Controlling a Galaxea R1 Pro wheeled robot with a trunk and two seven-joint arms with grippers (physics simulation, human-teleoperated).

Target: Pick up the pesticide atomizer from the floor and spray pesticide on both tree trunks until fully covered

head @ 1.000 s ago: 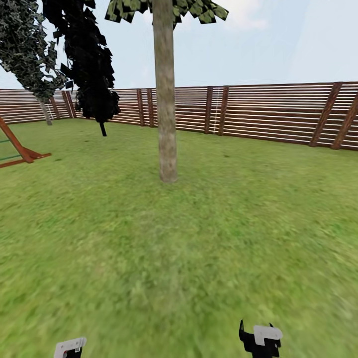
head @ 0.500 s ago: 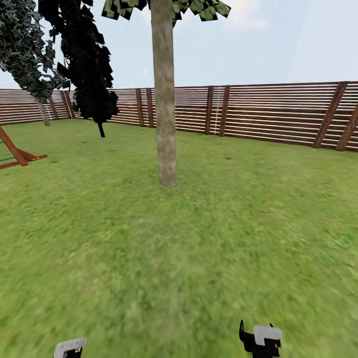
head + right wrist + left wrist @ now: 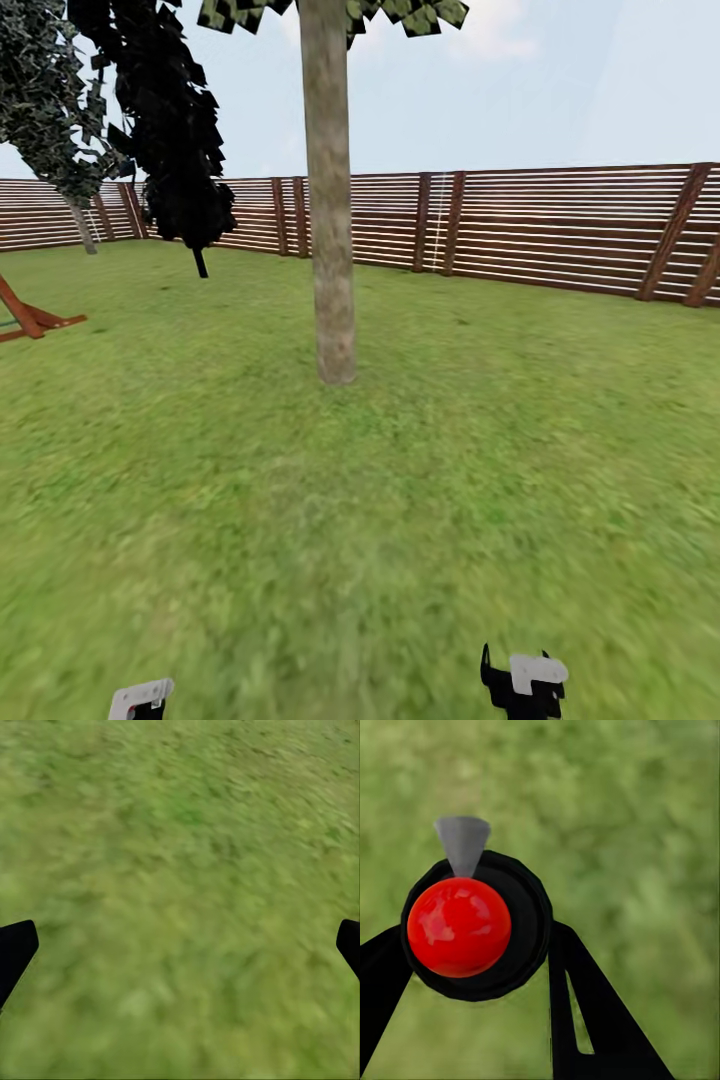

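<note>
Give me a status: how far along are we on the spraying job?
Pickup looks done: the left gripper is shut on the pesticide atomizer, red top up, over grass. The right gripper is open and empty. In hand is the approach: one tree trunk stands ahead across the lawn, out of reach. No spray shows on its bark, so the trees look left to do.

Black grippers, white wrist plates

No readable text, labels, numbers, signs anywhere.
</note>
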